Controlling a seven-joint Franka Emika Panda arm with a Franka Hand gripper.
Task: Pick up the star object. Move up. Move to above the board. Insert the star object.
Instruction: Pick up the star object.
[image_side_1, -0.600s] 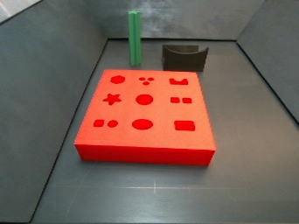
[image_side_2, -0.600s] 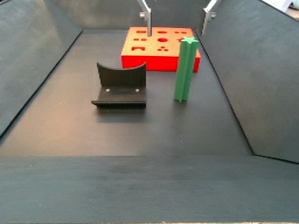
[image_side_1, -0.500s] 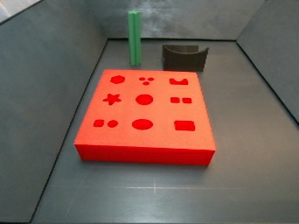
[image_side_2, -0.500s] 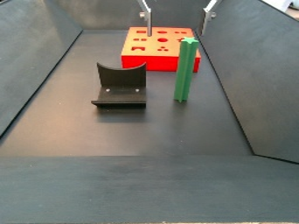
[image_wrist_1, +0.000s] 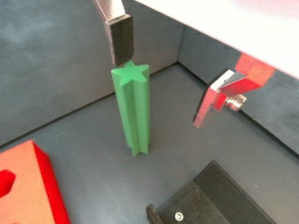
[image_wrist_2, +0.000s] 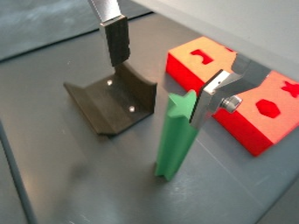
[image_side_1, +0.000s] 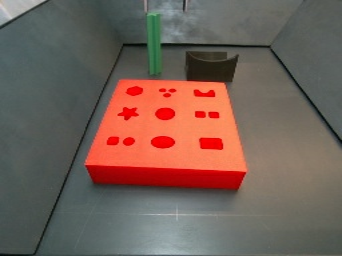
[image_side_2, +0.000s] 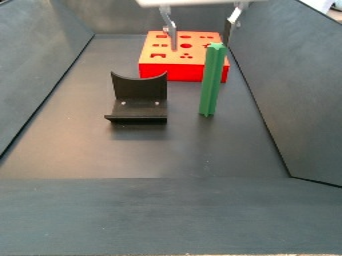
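The star object (image_side_1: 154, 45) is a tall green peg standing upright on the dark floor behind the board (image_side_1: 167, 125), a flat red block with shaped holes. In a side view the star object (image_side_2: 213, 80) stands just in front of the board (image_side_2: 181, 52). My gripper (image_side_2: 201, 32) hangs open above the peg, and only its fingertips (image_side_1: 148, 5) show at the frame's edge. In both wrist views the peg's star-shaped top (image_wrist_1: 131, 74) (image_wrist_2: 177, 105) lies close to one of the spread fingers (image_wrist_1: 121, 39) (image_wrist_2: 212, 94), untouched. Gripper midpoints: gripper (image_wrist_1: 167, 79), gripper (image_wrist_2: 163, 74).
The dark grey fixture (image_side_1: 211, 66) (image_side_2: 136, 97) stands on the floor beside the peg, a short gap away, and shows in both wrist views as the fixture (image_wrist_1: 205, 206) (image_wrist_2: 111, 105). Sloping grey walls (image_side_2: 267, 70) close in the floor on all sides.
The gripper has come down: its white body now shows at the edge of a side view and its fingertips enter the other. Peg, board and fixture have not moved.
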